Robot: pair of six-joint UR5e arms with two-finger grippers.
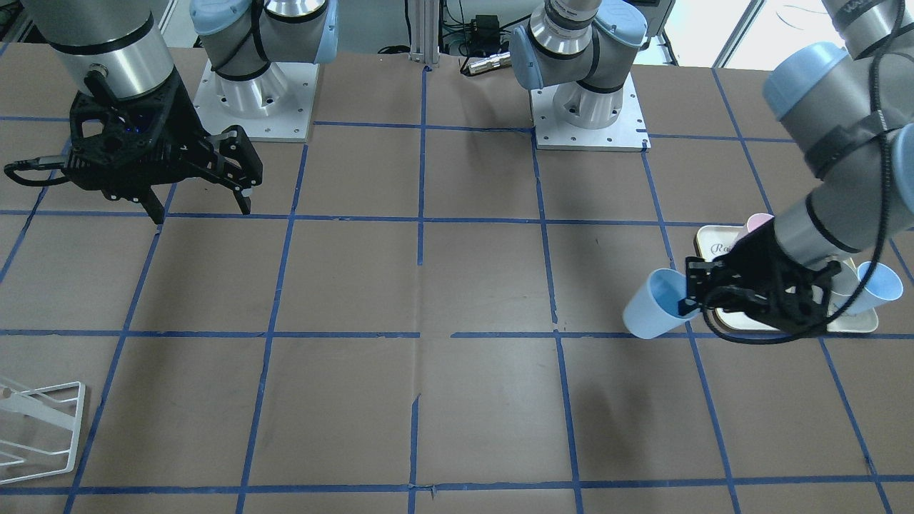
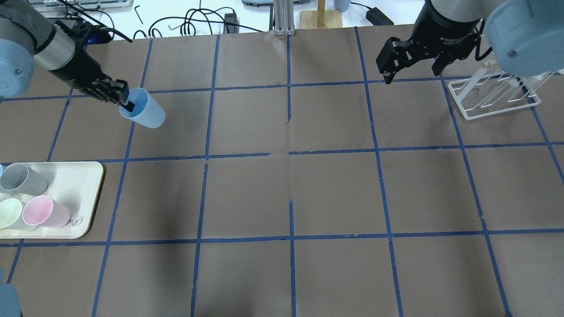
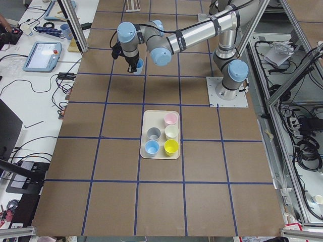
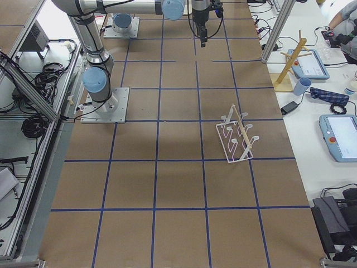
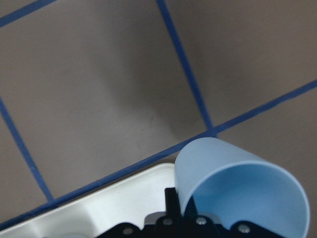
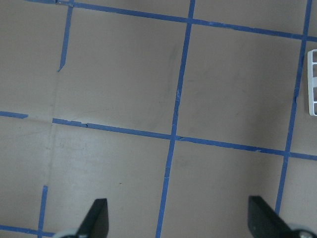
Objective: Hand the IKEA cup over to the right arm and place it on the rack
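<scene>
Looks like the carry-to-handover bit: left gripper (image 2: pixel 125 101) pinches the IKEA cup (image 2: pixel 146 113) by its rim, tilted in the air just past the tray (image 2: pixel 86 174), while the right gripper (image 2: pixel 413 74) hangs wide open far from the tray, so next the cup needs carrying over.

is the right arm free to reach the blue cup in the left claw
Likely yes: the right claw is open and nothing stands between it and the cup in the left claw.
</scene>
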